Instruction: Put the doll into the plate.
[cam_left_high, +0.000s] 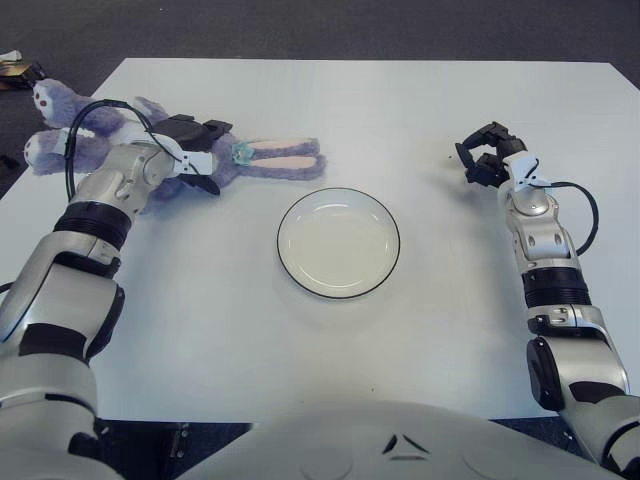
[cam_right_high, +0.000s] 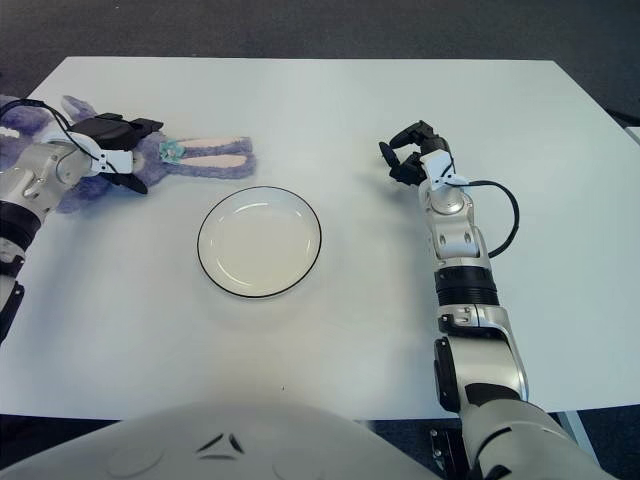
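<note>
The purple plush doll (cam_left_high: 272, 157) lies flat at the table's left side. Its long pink-lined ears stretch right toward the centre and its feet reach the left edge. My left hand (cam_left_high: 203, 155) is over the doll's head, with fingers above it and thumb below, closing around the plush. The white plate (cam_left_high: 338, 191) with a dark rim sits in the middle of the table, to the right of the doll and below its ears, holding nothing. My right hand (cam_left_high: 483, 155) shows to the right of the plate, with its fingers curled on nothing.
The white table (cam_left_high: 400, 90) ends at dark carpet on the far side and on the left. A small object (cam_left_high: 15, 68) lies on the floor beyond the far left corner. A black cable loops over my left forearm (cam_left_high: 95, 115).
</note>
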